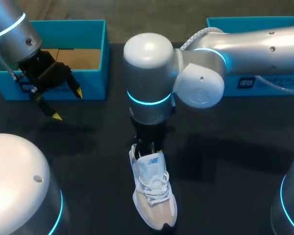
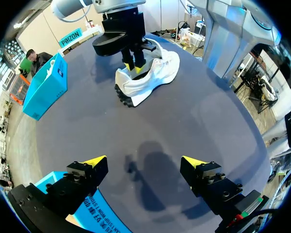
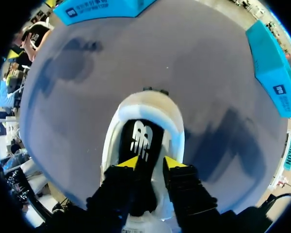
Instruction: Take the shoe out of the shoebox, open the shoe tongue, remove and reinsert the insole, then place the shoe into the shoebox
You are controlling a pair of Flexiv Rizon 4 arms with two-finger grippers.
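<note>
left gripper (image 2: 144, 161): fingers wide apart, empty | shoe (image 2: 150, 77): on table (image 2: 184, 121), well ahead of them | right gripper (image 3: 150, 162): inside shoe's opening, over black insole (image 3: 139, 138), grip cannot be told

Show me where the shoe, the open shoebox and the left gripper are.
shoe (image 1: 154, 188), head view, on its laces.
shoebox (image 1: 94, 90), head view, on its front wall.
left gripper (image 2: 144, 161), left wrist view, midway between its tips.
</note>
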